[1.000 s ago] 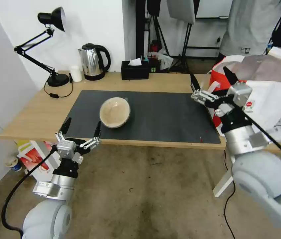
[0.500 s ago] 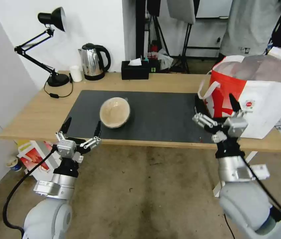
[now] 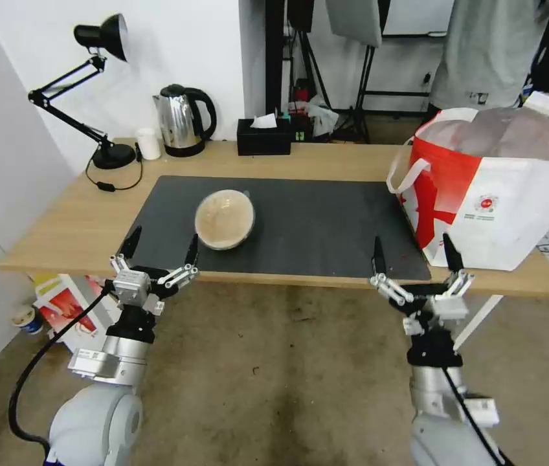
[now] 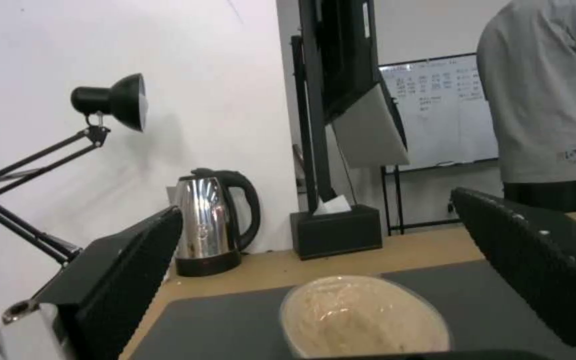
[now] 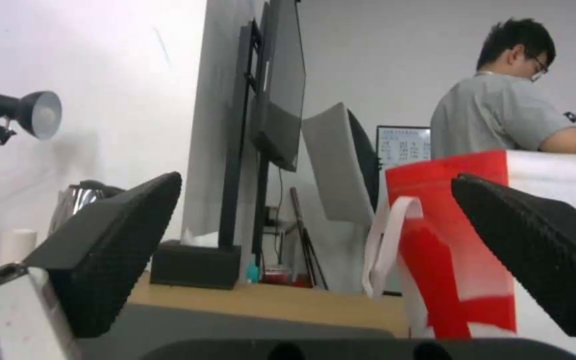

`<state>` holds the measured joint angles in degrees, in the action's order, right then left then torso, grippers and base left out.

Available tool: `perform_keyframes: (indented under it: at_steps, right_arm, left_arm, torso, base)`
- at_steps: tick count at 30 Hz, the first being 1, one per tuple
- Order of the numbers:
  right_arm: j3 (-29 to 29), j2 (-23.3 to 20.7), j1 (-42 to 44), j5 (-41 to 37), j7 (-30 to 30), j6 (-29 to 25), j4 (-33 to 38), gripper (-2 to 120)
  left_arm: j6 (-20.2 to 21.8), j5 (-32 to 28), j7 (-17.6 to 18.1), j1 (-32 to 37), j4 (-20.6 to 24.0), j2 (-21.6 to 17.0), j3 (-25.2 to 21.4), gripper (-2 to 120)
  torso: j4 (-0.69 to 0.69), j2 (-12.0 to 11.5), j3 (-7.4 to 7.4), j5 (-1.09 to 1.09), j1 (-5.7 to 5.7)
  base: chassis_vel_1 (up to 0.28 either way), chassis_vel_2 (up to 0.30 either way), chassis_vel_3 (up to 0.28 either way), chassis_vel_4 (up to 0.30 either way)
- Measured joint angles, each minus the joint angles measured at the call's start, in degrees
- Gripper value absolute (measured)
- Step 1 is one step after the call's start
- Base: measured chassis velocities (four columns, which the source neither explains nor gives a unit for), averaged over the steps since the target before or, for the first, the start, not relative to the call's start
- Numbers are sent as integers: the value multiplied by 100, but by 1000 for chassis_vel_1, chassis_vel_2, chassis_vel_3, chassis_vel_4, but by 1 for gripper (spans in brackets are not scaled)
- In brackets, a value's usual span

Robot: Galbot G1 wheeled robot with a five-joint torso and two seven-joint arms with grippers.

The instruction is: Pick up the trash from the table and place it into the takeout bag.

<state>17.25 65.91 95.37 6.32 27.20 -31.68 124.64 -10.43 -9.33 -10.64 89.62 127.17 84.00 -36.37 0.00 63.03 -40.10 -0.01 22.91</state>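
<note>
On the dark grey rectangular mat (image 3: 287,220), one tan shallow disposable bowl (image 3: 224,219) is seen standing upright, with both pincers held low at the desk's near edge.

The long light-wood desk (image 3: 74,226) is flanked in front by the left pincer (image 3: 161,246), whose fingers are spread apart and empty, just before the mat's near left corner and close to the bowl. The right pincer (image 3: 412,257) is likewise held apart with nothing between its fingers, near the mat's right corner. The large white takeout bag with a red panel and white strap handles (image 3: 494,207) is stood at the desk's right end; its contents cannot be made out clearly. A steel kettle (image 3: 180,121), a black tissue box (image 3: 263,137) and a black desk lamp (image 3: 90,90) are set along the far edge.
</note>
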Motion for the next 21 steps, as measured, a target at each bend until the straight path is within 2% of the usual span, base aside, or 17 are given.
perform_keyframes:
  at_steps: [7,21]
  right_arm:
    - [7,286,250,415,16,-484,-294,100]
    - [-88,378,271,540,55,-585,-348,100]
  left_arm:
    - [-5,13,0,10,14,26,13,100]
    - [-16,23,0,24,27,35,1,100]
  torso:
    - [0,0,0,1,0]
    - [0,0,0,1,1]
  base:
    - [0,0,0,0]
    - [0,0,0,0]
